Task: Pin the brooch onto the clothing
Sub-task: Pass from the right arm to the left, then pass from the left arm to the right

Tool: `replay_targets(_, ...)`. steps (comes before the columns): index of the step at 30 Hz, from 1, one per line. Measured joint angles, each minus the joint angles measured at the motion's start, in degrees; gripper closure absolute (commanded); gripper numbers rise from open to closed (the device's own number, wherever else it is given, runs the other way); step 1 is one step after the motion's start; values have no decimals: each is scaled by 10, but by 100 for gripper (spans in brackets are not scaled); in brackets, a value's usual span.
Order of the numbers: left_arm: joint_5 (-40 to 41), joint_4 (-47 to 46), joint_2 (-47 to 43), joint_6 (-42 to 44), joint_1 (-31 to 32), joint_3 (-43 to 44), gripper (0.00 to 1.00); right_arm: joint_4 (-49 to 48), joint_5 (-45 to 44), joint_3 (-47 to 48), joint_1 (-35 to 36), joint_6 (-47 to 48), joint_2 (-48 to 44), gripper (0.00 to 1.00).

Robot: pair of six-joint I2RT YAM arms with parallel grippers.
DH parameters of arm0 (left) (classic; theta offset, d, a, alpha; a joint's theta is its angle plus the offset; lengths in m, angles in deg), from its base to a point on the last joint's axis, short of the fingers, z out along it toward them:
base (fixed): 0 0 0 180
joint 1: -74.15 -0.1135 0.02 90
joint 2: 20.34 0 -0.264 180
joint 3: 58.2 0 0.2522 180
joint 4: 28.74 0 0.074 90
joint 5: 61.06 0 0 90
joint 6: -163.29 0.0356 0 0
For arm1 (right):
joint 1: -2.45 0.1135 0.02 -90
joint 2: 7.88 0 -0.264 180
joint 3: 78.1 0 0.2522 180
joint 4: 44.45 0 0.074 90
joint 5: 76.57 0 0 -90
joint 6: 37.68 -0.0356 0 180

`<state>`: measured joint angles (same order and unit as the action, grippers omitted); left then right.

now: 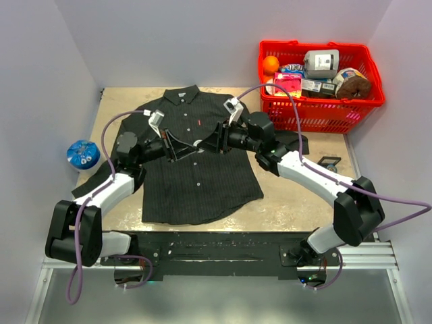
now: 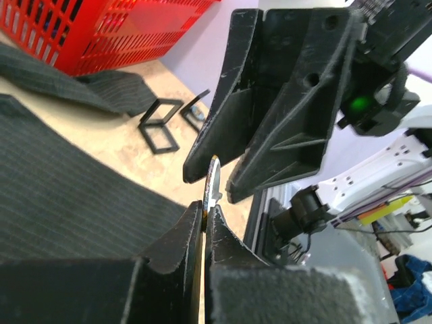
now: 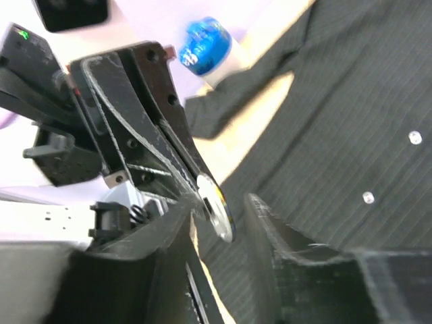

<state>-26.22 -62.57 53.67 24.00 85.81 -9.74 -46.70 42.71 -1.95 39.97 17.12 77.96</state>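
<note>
**A:** Start at the left. What's out there?

**B:** A blue round object on the far-left edge of the table, well apart from the work. Next comes the left end effector, clenched on the lower edge of the brooch, a thin pale disc seen edge-on from the left wrist.

**A:** And where is the brooch relative to the clothing?

**B:** In the air above the chest of the dark pinstriped shirt, which lies spread flat with its collar at the far side. The brooch isn't touching the cloth.

**A:** The right side?

**B:** The right end effector faces the left one tip to tip. Its fingers stand apart on either side of the disc, so it's released. Whether one pad grazes the disc, I can't tell. Further right is a red basket of groceries.

**A:** So it's a hand-over, I'd say. How should it be done well?

**B:** Hold the left pinch firm and steady. Draw the right arm straight back so neither finger knocks the disc askew. Then lower the brooch onto flat chest fabric, away from the buttons.
</note>
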Motion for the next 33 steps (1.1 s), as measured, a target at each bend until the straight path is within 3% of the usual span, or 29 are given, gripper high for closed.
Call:
replay_targets(6, -22, 154, 0, 119, 0, 54, 100, 73, -19, 14, 1, 50, -1, 43)
replay_targets(18, -89, 460, -9, 388, 2, 153, 100, 153, 3, 35, 1, 134, -24, 52)
replay_targets(33, -112, 561, -17, 462, 24, 166, 100, 161, 83, 62, 17, 167, 12, 68)
